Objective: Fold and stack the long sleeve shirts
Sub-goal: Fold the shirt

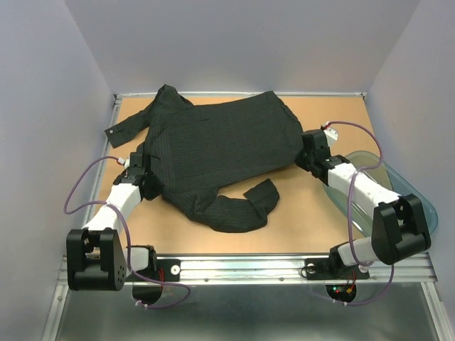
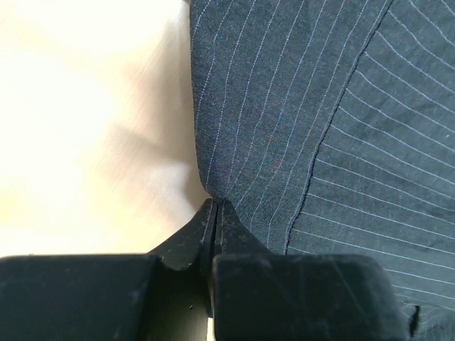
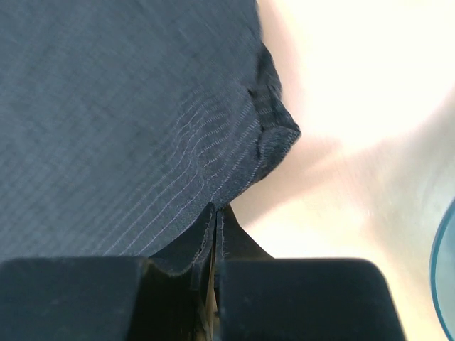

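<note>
A black pinstriped long sleeve shirt (image 1: 220, 145) lies spread on the wooden table (image 1: 313, 220), one sleeve reaching to the far left, the other curled toward the front. My left gripper (image 1: 147, 169) is shut on the shirt's left edge; in the left wrist view the cloth (image 2: 284, 114) runs into the pinched tips of the gripper (image 2: 216, 204). My right gripper (image 1: 307, 150) is shut on the shirt's right edge; in the right wrist view the fabric (image 3: 128, 121) is pinched at the tips of that gripper (image 3: 217, 209).
A clear blue-tinted bin (image 1: 412, 199) sits at the table's right edge, partly under my right arm; its rim (image 3: 442, 270) shows in the right wrist view. Grey walls enclose the table on three sides. A metal rail (image 1: 242, 266) runs along the near edge.
</note>
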Action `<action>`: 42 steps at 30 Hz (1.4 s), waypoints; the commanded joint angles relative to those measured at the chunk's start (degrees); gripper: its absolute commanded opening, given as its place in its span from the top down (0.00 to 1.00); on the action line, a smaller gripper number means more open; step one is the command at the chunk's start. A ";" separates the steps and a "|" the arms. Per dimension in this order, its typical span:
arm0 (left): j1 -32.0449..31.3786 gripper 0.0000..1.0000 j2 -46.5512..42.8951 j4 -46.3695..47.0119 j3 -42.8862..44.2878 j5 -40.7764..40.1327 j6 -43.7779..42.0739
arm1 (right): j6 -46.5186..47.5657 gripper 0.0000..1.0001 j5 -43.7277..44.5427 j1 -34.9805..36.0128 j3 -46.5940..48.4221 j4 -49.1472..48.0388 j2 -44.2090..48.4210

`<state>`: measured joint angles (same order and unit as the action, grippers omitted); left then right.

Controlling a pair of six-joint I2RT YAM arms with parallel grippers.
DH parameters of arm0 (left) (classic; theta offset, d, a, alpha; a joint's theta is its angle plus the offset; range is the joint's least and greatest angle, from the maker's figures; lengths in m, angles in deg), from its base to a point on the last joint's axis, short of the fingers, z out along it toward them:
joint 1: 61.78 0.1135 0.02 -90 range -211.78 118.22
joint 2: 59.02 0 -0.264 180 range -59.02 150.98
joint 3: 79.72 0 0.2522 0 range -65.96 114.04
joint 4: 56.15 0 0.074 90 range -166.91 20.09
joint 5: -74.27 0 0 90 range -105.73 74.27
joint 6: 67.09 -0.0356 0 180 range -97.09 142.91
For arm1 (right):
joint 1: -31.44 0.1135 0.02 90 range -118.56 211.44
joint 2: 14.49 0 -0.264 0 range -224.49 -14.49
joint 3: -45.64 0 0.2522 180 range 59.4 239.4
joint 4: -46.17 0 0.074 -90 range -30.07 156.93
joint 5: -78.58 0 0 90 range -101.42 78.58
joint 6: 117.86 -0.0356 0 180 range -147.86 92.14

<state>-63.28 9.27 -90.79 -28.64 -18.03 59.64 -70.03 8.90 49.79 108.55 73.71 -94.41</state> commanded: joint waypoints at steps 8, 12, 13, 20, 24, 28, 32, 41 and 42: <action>0.09 1.00 4.12 -1.27 8.38 -3.49 -2.72 | 9.30 0.99 1.84 -1.03 16.85 1.34 -9.45; 0.09 1.00 7.99 -0.56 12.24 -3.58 -3.77 | 10.88 0.99 0.69 -1.03 21.77 1.42 -14.20; 0.09 1.00 9.39 -0.30 12.77 -3.50 -3.86 | 11.75 0.99 0.17 -1.03 23.52 1.42 -16.13; 0.09 0.98 15.02 1.02 18.40 -3.58 -5.70 | 15.19 0.99 0.16 -1.12 30.12 1.77 -22.90; 0.09 0.97 18.10 1.63 20.59 -4.37 -6.49 | 16.07 0.99 0.43 -1.21 31.62 1.86 -25.63; 0.09 0.96 21.35 1.99 22.09 -5.08 -7.02 | 16.60 0.97 0.78 -1.30 32.85 2.13 -28.88; 0.09 0.95 23.29 3.21 22.62 -4.55 -6.94 | 17.74 0.96 0.25 -1.30 34.70 2.04 -31.96; 0.09 0.89 26.80 4.89 24.55 -5.87 -6.15 | 21.95 0.91 -0.45 -1.39 39.36 2.04 -37.23; 0.09 0.87 26.89 4.98 24.82 -5.78 -6.06 | 22.13 0.90 -0.54 -1.39 39.62 2.04 -37.50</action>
<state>-63.28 36.05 -87.12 -6.57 -21.75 53.63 -50.71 8.09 49.02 143.43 76.40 -131.02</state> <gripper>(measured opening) 0.107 0.083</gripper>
